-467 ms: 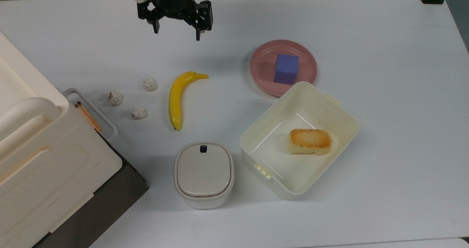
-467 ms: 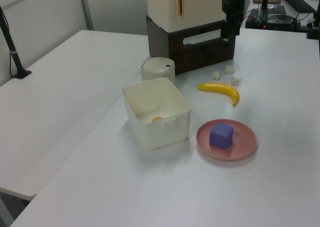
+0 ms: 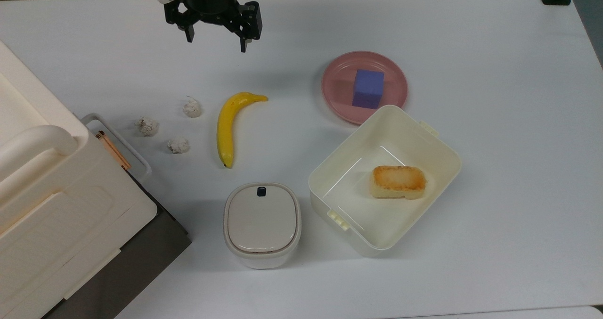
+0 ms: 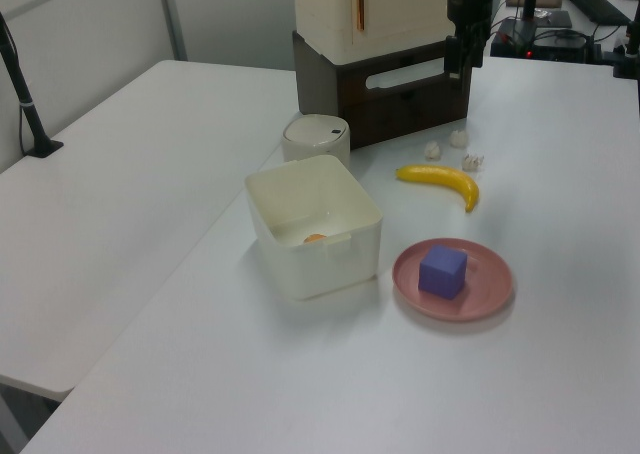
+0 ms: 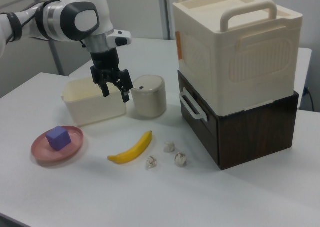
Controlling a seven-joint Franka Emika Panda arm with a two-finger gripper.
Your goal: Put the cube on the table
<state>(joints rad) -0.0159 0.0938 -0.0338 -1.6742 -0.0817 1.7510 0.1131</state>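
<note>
Hovering high near the top view's upper left: gripper [image 3: 215,40], fingers spread wide, nothing between them, tips pointing down at bare table [image 3: 494,135].

Moving rightward in the top view: three crumpled paper balls [image 3: 172,129], then banana [image 3: 231,126] just below the gripper. Further right, pink plate [image 3: 339,90] with cube [image 3: 368,89] sitting flat at its centre. Cube still on the plate, not on the tabletop; task step not yet started.

Key relation: cube lies well apart from the gripper, toward the top view's right and somewhat lower. In the right view the order flips: cube [image 5: 58,137] at far left on plate [image 5: 42,152], gripper [image 5: 115,93] up and to its right, banana [image 5: 131,148] beyond. No long axis to speak of; faces roughly square, edges about parallel to the table's sides, so little wrist turn likely needed.

Cream container [image 3: 384,180] touches or overlaps the plate's lower rim in the top view; contact cannot be told. Bread-like block [image 3: 399,182] inside it.

Hidden or unclear: arm cut off at the top view's upper edge; in the left view, gripper [image 4: 461,64] sits against the dark drawer unit [image 4: 385,99], finger gap unreadable there.
</note>
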